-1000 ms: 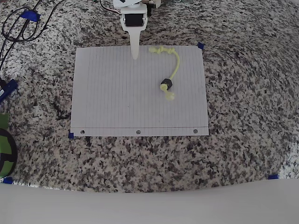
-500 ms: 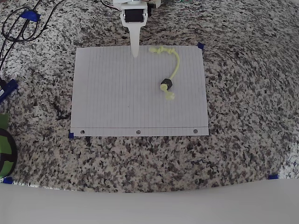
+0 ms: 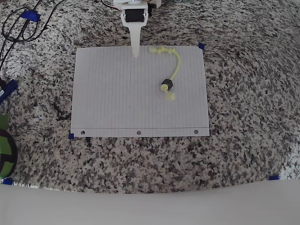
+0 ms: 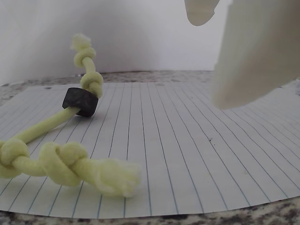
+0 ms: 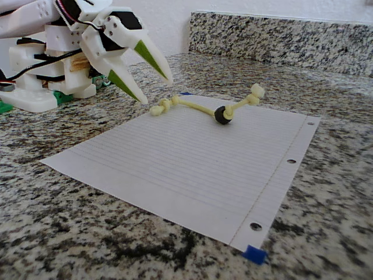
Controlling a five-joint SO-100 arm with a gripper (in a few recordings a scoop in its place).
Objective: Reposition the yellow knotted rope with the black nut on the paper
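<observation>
Hovering above the far edge of the lined paper (image 3: 122,103), the gripper (image 5: 148,81) hangs clear of the sheet with its two white, green-faced fingers spread apart and nothing between them. Item: yellow knotted rope (image 3: 174,65), lying wholly on the paper, off to one side of the fingertips and just beside them at its nearest end; in the wrist view that end, a frayed double knot (image 4: 75,166), sits low and to the left of the fingers. Item: black nut (image 3: 167,85), threaded on the cord farther out from the gripper, with a second knot (image 3: 170,96) just beyond it holding it captive. Condition: the rope curves from the near knot out to the nut, slack and flat, not touching the gripper. Standing: the rope already rests on the sheet, which would suit either a piece waiting to be shifted or one just laid down and released; the pictures do not settle which. Handling note, as judgement: should a grasp be wanted, the thin cord between knot and nut looks the surest place, jaws set across it rather than along it, and lowered gently so the tips do not snag or wrinkle the paper. The nut's weight will likely make the far end swing and drag, so a low, slow carry is advisable. Surround: speckled granite counter (image 3: 243,150).
</observation>
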